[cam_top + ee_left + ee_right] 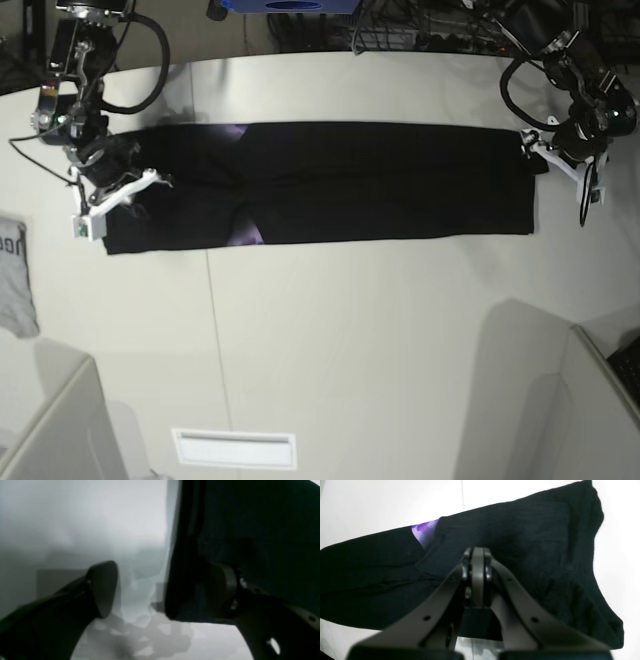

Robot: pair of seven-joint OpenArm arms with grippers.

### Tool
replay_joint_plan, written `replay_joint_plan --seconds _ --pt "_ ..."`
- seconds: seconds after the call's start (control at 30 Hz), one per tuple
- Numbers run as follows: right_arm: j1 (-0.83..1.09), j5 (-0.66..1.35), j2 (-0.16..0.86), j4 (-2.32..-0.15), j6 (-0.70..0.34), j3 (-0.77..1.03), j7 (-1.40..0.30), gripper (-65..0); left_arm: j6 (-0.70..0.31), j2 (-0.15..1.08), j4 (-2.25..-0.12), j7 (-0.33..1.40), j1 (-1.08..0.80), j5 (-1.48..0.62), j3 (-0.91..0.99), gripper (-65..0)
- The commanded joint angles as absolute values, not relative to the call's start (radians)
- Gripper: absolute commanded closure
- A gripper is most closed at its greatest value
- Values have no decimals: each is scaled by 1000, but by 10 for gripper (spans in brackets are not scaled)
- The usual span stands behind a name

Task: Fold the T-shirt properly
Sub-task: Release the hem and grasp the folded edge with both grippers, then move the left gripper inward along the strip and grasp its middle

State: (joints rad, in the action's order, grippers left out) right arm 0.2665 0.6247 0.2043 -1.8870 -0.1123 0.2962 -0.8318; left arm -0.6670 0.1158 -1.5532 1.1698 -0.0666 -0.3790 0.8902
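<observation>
We see the T-shirt [330, 180] folded into a long band near the tabletop [350, 340] far edge, left end effector [160, 590] open beside its end, right end effector [477, 562] closed above it.

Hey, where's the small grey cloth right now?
In the base view, the grey cloth lies at the table's far left edge, below the right gripper and apart from the T-shirt.
</observation>
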Motion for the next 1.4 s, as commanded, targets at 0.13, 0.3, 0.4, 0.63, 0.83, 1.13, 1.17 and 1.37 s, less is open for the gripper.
replay_joint_plan --seconds 0.13,0.3,0.4,0.63,0.83,1.13,1.17,1.37 --pt "262 638 213 -1906 -116 300 -811 0 -673 130 -1587 1161 -59 -400 894 -510" --pt "262 638 213 -1906 -116 300 -811 0 -673 128 -1669 1162 -68 -400 894 -513" --pt "260 638 200 -1906 -116 298 -811 0 -673 128 -1655 1162 -42 -392 892 -512" --pt "260 638 186 -1908 -117 298 -812 0 -671 130 -1537 1159 -21 -390 892 -512" --pt "259 638 186 -1908 -117 298 -812 0 -621 130 -1468 1158 -1 -397 892 -510" --pt "260 638 186 -1908 -119 298 -812 0 -616 128 -1471 1156 -8 -397 766 -89" --pt "260 638 186 -1908 -119 298 -812 0 -616 128 -1477 1156 -8 -397 766 0" --pt "262 638 189 -1908 -120 298 -812 0 -553 136 -1569 1156 -10 -390 768 0"
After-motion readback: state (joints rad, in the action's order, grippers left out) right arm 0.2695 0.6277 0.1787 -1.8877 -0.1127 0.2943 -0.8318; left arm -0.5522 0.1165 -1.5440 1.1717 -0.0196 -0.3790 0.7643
